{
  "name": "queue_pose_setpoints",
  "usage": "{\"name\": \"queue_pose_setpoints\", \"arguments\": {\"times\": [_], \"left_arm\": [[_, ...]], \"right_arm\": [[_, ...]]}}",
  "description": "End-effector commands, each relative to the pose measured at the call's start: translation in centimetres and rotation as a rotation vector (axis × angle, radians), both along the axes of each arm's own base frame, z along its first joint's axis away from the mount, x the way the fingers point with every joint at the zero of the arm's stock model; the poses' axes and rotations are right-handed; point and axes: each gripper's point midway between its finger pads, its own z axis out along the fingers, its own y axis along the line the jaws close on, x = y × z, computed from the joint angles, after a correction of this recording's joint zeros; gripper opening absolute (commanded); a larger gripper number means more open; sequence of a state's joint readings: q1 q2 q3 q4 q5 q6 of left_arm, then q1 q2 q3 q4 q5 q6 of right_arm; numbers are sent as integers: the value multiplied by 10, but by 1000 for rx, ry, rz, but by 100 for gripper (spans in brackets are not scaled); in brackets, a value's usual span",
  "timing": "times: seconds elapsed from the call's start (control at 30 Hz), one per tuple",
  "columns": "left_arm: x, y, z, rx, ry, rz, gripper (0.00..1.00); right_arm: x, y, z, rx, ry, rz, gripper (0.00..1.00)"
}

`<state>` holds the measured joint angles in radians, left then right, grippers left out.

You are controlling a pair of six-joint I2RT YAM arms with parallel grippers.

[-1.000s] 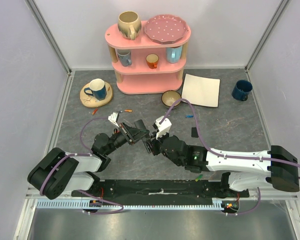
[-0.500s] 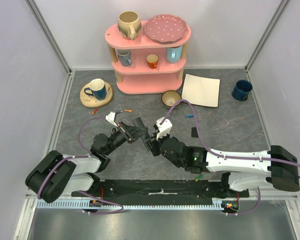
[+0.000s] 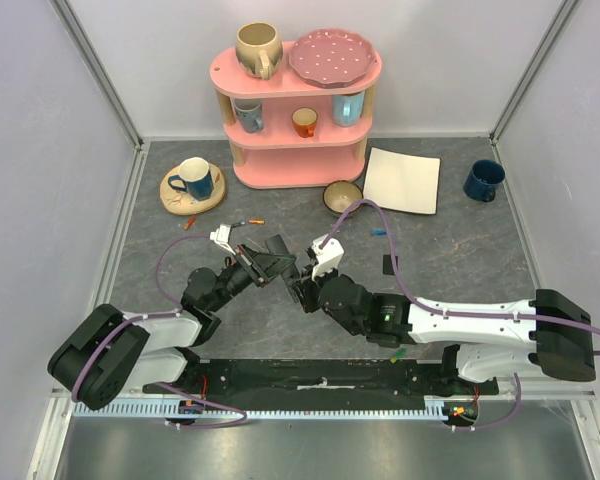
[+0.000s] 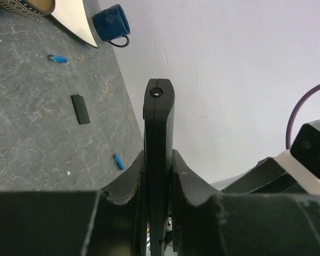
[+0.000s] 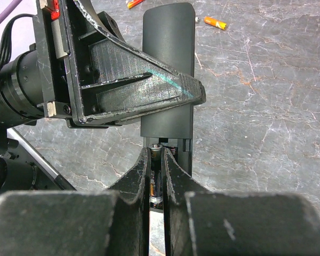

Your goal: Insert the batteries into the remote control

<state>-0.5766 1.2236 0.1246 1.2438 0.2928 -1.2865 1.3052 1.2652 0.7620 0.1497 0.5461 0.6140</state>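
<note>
My left gripper (image 4: 159, 158) is shut on the black remote control (image 4: 159, 122), holding it off the table and edge-on in the left wrist view. In the right wrist view the remote control (image 5: 168, 64) shows its open compartment at the near end. My right gripper (image 5: 156, 160) is shut on a battery (image 5: 156, 178) with an orange and black casing, its tip inside that compartment. Both grippers meet mid-table (image 3: 285, 272). Loose batteries lie on the table: orange ones (image 3: 250, 221), a blue one (image 3: 378, 232), another blue one (image 4: 118, 161). A small black cover (image 3: 389, 264) lies flat.
A pink shelf (image 3: 298, 100) with cups and a plate stands at the back. A blue mug on a round coaster (image 3: 192, 180) sits at the left. A bowl (image 3: 342, 196), a white sheet (image 3: 403, 180) and a dark blue mug (image 3: 483, 180) lie to the right.
Both grippers have hardly moved, still together. The holds on the remote control and the battery are unchanged.
</note>
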Motion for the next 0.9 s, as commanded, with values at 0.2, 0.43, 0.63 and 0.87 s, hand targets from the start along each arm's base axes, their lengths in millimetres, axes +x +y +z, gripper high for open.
{"name": "queue_pose_setpoints", "arguments": {"times": [0.2, 0.43, 0.63, 0.87], "left_arm": [[-12, 16, 93, -211, -318, 53, 2], [-13, 18, 92, -210, -319, 57, 2], [-13, 20, 92, -212, -320, 68, 2], [-10, 21, 96, -217, -328, 83, 2]], "right_arm": [[-14, 9, -23, -52, 76, 45, 0], [-13, 8, -27, -75, 88, 33, 0], [-13, 7, -25, -74, 89, 29, 0], [-17, 7, -32, -88, 103, 44, 0]]}}
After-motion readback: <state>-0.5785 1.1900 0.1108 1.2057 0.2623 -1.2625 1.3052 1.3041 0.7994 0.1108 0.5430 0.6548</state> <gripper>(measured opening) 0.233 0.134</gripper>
